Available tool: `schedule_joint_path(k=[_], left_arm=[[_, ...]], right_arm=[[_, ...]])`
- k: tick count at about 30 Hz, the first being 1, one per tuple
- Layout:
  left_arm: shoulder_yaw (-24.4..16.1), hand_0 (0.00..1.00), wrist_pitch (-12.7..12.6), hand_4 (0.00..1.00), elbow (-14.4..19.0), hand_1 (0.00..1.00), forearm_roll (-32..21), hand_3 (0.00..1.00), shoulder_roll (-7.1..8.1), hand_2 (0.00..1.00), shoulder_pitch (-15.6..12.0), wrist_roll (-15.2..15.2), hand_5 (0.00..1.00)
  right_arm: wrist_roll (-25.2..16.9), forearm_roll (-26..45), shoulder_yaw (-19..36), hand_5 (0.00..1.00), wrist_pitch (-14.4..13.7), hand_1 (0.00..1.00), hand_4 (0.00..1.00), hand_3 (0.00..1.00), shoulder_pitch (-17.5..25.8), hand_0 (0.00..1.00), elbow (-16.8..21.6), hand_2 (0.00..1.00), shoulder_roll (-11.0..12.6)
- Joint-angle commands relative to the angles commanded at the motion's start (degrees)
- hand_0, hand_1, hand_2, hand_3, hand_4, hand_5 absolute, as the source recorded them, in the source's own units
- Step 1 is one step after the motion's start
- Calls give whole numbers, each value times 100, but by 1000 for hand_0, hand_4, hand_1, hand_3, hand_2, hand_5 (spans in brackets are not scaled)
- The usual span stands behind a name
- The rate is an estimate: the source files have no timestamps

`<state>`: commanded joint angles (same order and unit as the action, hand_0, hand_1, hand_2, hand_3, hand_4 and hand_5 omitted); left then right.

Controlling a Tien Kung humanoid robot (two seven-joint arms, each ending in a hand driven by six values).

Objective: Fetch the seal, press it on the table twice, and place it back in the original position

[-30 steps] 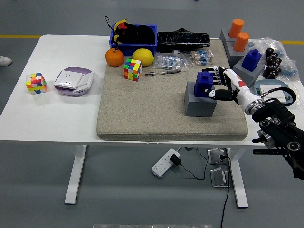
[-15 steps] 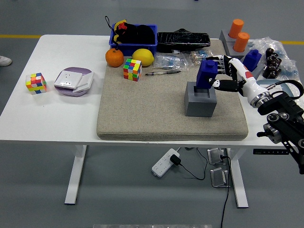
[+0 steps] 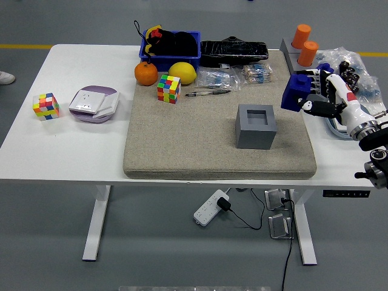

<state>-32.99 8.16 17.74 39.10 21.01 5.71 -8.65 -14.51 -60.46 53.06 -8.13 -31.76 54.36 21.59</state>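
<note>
My right hand (image 3: 310, 91) is shut on the blue seal (image 3: 296, 93) and holds it in the air over the right edge of the beige mat (image 3: 182, 145). The grey square holder (image 3: 256, 126) stands on the mat to the left of the seal, with its socket bare. The seal is tilted in my fingers (image 3: 317, 104), well clear of the holder. My left arm does not show.
On the mat's far side lie an orange (image 3: 146, 73), a lemon (image 3: 182, 73), a colour cube (image 3: 169, 88) and pens (image 3: 207, 92). A blue bin (image 3: 171, 48) and black pouch (image 3: 234, 51) sit behind. Orange cylinders (image 3: 305, 45) stand at far right; a second cube (image 3: 46, 105) and purple box (image 3: 93, 104) at left.
My right hand has lifted the blue seal out of the grey holder and carried it to the right, to the mat's right edge. The holder's socket now shows bare.
</note>
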Motion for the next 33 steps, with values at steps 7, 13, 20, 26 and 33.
schedule_joint_path(k=[7,13,20,26,33], left_arm=[[-38,818,-3,781,4,801,18,817,-26,766,-3,5,269],[-63,819,-2,781,8,801,35,817,-48,766,6,7,270],[-60,818,0,780,1,801,31,817,-55,765,1,6,271],[-55,820,3,780,-5,801,30,818,-61,766,-3,3,271],[-70,820,3,780,13,800,49,817,-66,765,-2,8,271]], right_arm=[[-2,-14,54,2,-10,422,513,435,220,538,-177,402,-25],[-35,-1,-18,2,-25,420,514,434,252,538,-410,401,-155],[-83,99,-307,2,-25,419,517,433,258,539,-654,399,-267],[-154,192,-517,2,-44,418,519,430,262,539,-820,398,-363],[-216,241,-691,2,-71,418,520,429,229,539,-975,397,-439]])
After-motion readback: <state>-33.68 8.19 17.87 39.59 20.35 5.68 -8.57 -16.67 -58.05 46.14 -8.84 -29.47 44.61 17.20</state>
